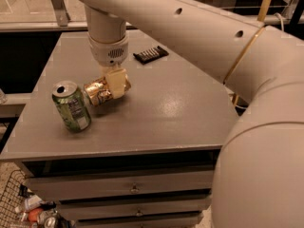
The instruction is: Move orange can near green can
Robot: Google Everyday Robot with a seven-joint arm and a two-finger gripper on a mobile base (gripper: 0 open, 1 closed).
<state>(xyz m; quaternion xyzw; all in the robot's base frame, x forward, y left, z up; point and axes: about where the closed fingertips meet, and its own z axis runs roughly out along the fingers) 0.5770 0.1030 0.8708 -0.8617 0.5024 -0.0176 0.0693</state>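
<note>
- The pincer (115, 86) hung from a thick, cream-white robot arm (199, 37) over the left half of the surface (180, 113), a flat grey tabletop.
- Its pale fingers (118, 82) were pinching the orange can (97, 92), a shiny, dented orange-gold metal drink can, at the can's right end.
- The orange can lay tipped onto its side, its long axis running left to right, with its left end pointing at the green can (71, 106).
- Whether the orange can touched the surface or hung just above it could not be told.
- The green can, a smooth green drink can with a silver top and a white label panel, stood upright near the left near corner of the surface.
- The two cans were just beside each other, with only a narrow gap showing between them.
- A small, flat black ridged object (150, 54) lay on the far part of the surface, to the right of the pincer and well apart from both cans.
- Grey drawers (135, 189) sat under the surface at the near side.
</note>
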